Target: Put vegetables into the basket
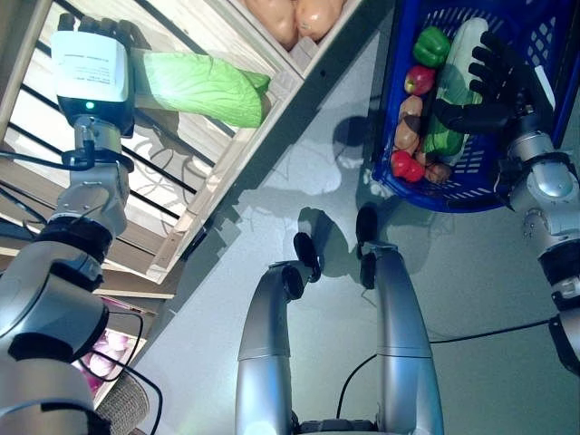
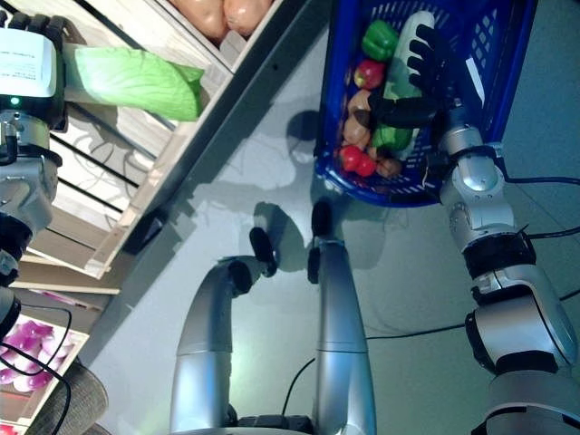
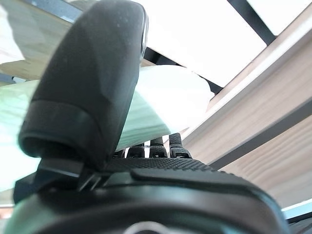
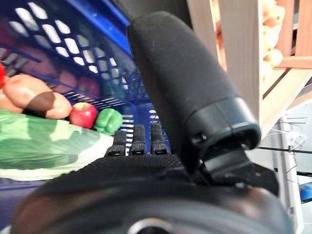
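The right hand [image 1: 480, 86] hovers over the blue basket [image 1: 544, 41] on the floor, fingers [image 2: 426, 54] straight and spread wide, holding nothing; below them lie a long pale-and-green cabbage [image 1: 458, 63], a green pepper [image 1: 431, 43], a red apple [image 1: 418, 80], potatoes [image 4: 29, 92] and red peppers [image 1: 407, 166], so part of the load is already in. Farther off, the left hand [image 1: 91, 54] is at the wooden shelf [image 1: 231, 149], against the stalk end of a green cabbage [image 1: 208, 86]; the thumb [image 3: 92, 83] lies over the leaves, but whether the fingers have closed I cannot tell. To do this step well, the hand should wrap the thick end firmly before lifting, since the leafy head looks soft and likely to sag. The shelf's raised front lip stands in the way, so lift clear of it first. Tan produce [image 1: 294, 16] sits in the next compartment beyond.
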### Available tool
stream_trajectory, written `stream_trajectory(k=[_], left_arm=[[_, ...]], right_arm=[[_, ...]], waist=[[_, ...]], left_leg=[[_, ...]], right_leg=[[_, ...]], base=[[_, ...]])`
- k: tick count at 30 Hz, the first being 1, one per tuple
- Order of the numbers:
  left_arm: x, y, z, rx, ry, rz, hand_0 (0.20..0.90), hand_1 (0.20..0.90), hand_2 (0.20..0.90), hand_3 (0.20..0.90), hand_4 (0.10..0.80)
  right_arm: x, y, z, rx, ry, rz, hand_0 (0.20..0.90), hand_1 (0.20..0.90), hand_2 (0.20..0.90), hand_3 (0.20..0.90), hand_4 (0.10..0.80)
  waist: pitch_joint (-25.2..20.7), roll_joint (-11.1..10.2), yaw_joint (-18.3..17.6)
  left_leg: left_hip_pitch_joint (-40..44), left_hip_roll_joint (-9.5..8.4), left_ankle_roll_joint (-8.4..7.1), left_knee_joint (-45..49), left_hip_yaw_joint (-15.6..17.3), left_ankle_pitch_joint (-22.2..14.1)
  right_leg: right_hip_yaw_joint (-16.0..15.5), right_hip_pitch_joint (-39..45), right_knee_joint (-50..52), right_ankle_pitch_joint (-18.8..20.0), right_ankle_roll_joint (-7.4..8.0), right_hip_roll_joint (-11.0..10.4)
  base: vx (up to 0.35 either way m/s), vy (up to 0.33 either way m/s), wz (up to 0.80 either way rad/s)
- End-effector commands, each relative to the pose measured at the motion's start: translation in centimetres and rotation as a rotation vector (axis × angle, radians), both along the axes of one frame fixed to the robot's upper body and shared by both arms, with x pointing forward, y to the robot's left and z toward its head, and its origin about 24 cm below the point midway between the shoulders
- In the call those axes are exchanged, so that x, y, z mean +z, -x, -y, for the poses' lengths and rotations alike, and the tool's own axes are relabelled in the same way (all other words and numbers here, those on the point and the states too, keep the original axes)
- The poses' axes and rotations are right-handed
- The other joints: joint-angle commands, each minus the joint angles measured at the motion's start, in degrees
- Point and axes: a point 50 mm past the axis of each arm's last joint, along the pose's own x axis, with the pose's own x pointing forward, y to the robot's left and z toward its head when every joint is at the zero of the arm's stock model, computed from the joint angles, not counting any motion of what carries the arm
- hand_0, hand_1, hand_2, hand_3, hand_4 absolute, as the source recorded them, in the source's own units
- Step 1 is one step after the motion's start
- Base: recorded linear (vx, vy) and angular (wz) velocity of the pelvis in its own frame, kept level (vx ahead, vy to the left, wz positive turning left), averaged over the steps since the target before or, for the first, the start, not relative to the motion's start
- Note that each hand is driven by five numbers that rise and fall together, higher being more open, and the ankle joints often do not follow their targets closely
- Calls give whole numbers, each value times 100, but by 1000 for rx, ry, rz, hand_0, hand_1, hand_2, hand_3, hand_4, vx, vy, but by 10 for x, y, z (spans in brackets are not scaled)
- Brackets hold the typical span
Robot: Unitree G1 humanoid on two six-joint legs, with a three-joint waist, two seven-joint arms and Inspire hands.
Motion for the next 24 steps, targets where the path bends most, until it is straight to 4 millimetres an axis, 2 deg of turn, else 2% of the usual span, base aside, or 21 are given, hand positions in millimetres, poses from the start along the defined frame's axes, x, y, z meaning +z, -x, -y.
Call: stream_trajectory(k=[1,7,14,19,24], left_arm=[[35,42,-73,318,29,62,300,300,300,300,400],[35,41,-69,274,41,48,300,300,300,300,400],[32,43,-72,250,41,36,300,300,300,300,400],[26,46,-75,210,74,53,300,300,300,300,400],[26,48,-73,128,134,67,300,300,300,300,400]], right_arm=[[68,21,6,43,3,252,900,900,900,900,800],[74,23,10,38,-5,271,900,900,900,900,800],[71,25,13,42,-23,273,900,900,900,900,800],[56,26,19,52,-65,243,900,900,900,900,800],[30,26,21,71,-116,204,900,900,900,900,800]], waist=[[-31,118,-176],[-31,148,-156],[-31,69,-138],[-31,11,-138],[-31,-95,-129]], left_leg=[[95,-89,-131,-364,-42,159],[122,-79,-122,-339,-20,144],[432,-58,-99,-500,38,163],[998,-60,-125,-651,85,137],[1846,-88,-169,-891,31,144]], right_leg=[[-44,496,-156,-83,79,-182],[-35,532,-160,-71,92,-181],[-93,858,-320,-41,111,-164],[-149,1389,-404,-108,120,-161],[-258,2315,-678,-173,109,-149]], base=[[-21,48,-7],[-35,47,1],[-39,-9,-9],[-24,-42,1],[12,-93,6]])
